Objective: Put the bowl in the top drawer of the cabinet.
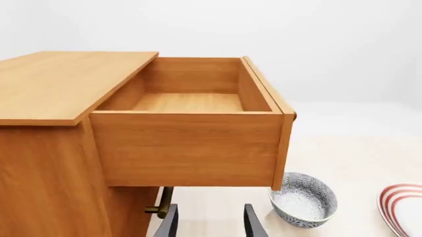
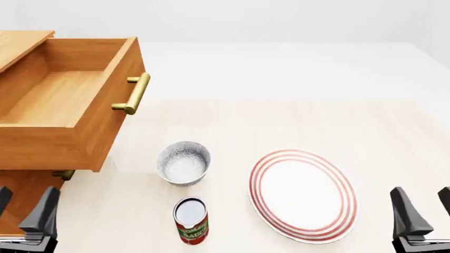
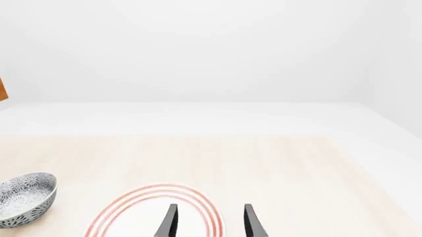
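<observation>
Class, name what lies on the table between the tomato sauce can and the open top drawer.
The bowl sits between the can and the top drawer, seen in the front view.

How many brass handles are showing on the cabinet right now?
2: one on the open top drawer's front, one on the lower drawer, mostly hidden beneath it. Others could be hidden.

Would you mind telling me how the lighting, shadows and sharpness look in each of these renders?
Front view: even, soft light, only a faint shadow under the open top drawer; bowl and plate sharp. Left wrist view: crisp, drawer interior evenly lit, no glare. Right wrist view: bright, washed-out white backdrop, no visible blur.
</observation>
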`<state>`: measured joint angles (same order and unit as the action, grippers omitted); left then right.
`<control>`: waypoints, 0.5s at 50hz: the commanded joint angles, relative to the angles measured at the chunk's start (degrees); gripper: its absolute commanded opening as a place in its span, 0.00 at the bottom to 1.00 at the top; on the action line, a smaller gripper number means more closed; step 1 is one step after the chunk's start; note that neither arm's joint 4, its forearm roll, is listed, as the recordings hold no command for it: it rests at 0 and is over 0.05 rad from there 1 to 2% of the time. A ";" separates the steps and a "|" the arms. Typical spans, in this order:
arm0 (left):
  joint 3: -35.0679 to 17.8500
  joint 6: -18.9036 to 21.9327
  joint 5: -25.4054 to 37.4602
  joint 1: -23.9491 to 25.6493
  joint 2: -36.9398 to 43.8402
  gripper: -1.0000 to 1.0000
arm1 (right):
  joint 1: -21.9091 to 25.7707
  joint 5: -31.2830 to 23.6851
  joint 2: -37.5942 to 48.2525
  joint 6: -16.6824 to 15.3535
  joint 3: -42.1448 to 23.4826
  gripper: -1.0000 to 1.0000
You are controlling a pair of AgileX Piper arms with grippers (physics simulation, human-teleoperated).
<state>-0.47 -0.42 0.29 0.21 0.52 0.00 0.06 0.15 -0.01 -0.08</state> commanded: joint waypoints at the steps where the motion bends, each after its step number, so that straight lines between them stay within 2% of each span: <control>1: -2.85 -1.68 2.11 1.08 1.42 1.00 | 0.00 0.18 0.36 -0.02 -0.16 1.00; 5: -5.33 -1.11 3.83 2.13 1.80 1.00 | 0.00 0.20 0.37 -0.02 -0.16 1.00; 8: -9.37 0.75 6.73 2.53 2.35 1.00 | 0.00 0.21 0.38 -0.02 -0.16 1.00; 10: -11.67 -0.32 7.92 3.04 3.14 1.00 | 0.00 0.22 0.39 -0.02 -0.16 1.00; 14: -18.18 0.45 11.85 5.16 4.52 1.00 | 0.01 0.23 0.40 -0.03 -0.16 1.00; 17: -20.81 0.23 12.53 5.39 3.52 1.00 | 0.01 0.23 0.41 -0.03 -0.17 1.00; 19: -23.87 0.38 13.05 5.41 6.25 1.00 | 0.01 0.24 0.41 -0.03 -0.16 1.00; 21: -25.75 2.84 13.39 6.15 6.66 1.00 | 0.01 0.23 0.40 -0.03 -0.16 1.00; 24: -28.44 2.20 14.64 6.52 7.64 1.00 | 0.01 0.22 0.38 -0.03 -0.16 1.00; 25: -30.74 2.91 14.89 8.08 9.17 1.00 | 0.01 0.21 0.37 -0.03 -0.15 1.00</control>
<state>-20.51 0.63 11.36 5.19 5.73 0.01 0.27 0.51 -0.03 -0.23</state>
